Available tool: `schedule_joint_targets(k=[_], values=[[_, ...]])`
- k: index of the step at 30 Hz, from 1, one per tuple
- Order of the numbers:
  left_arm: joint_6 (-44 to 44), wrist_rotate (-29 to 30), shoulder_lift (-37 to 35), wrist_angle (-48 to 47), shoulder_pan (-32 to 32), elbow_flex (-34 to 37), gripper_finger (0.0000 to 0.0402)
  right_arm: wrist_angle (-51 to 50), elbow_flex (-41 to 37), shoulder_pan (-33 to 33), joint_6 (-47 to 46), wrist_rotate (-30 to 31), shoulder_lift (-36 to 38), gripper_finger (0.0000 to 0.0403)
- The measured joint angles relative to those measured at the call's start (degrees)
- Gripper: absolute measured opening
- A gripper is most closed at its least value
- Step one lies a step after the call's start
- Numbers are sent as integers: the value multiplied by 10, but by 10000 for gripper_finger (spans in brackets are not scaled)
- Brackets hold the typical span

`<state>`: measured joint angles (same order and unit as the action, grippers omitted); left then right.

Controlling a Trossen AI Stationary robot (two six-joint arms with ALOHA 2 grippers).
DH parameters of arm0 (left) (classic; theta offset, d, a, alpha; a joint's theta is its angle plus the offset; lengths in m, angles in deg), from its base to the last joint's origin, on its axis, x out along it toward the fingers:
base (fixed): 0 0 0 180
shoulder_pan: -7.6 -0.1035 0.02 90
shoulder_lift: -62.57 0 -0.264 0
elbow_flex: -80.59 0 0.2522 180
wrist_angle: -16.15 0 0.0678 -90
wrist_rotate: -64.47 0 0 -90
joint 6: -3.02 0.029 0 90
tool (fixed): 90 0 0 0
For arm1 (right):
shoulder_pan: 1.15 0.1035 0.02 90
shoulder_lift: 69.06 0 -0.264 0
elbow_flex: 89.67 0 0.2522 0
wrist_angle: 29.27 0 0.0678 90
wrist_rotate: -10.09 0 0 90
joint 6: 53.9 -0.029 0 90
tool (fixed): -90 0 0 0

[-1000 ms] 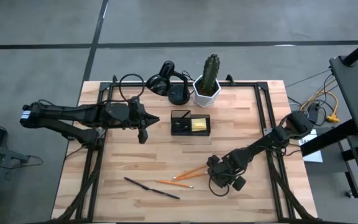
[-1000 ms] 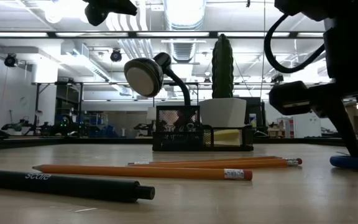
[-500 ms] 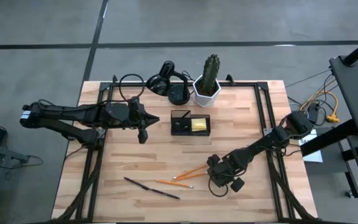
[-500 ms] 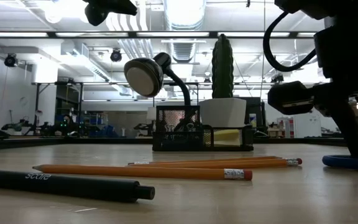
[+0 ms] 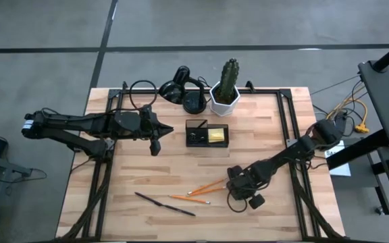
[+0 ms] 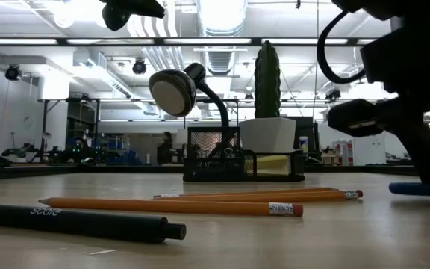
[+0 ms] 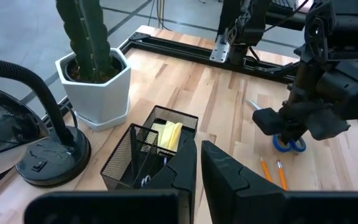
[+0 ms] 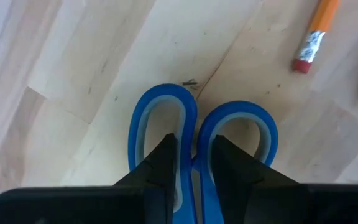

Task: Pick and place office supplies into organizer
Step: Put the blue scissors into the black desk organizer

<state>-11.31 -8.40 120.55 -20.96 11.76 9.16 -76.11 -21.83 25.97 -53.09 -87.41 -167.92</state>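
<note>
On the table [image 5: 262, 121], the organizer [image 5: 206, 133] sits near the back middle, with the sticky pad [image 5: 216, 136] in its right compartment. Just behind it stand the lamp [image 5: 183, 89] on the left and the cactus pot [image 5: 225, 96] on the right. The left tool [image 5: 154, 145] hangs left of the organizer. Toward the front lie three pencils [image 5: 198, 191] side by side, with the pens [image 5: 165, 204] to their left, nearer the front edge. The right tool [image 5: 238, 194] is right of the pencils, over the scissors [image 8: 194, 143].
</note>
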Motion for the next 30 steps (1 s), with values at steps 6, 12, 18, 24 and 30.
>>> schedule_joint_targets(k=[6, 12, 18, 24, 30], values=[[0, 0, 0, 0, 0, 0, 8, 2, 4, 0, -27, 0, 16, 66], [0, 0, 0, 0, 0, 0, 8, 3, 9, -10, -53, 5, 45, 66], [-1, 0, 0, 1, 0, 0, 8, 5, 9, -38, -69, 42, 91, 66], [-2, 0, 0, 1, 0, 0, 8, 31, 9, -80, -87, 76, 133, 66], [-2, 0, 0, 2, 0, 0, 8, 101, 9, -123, -103, 78, 162, 66]])
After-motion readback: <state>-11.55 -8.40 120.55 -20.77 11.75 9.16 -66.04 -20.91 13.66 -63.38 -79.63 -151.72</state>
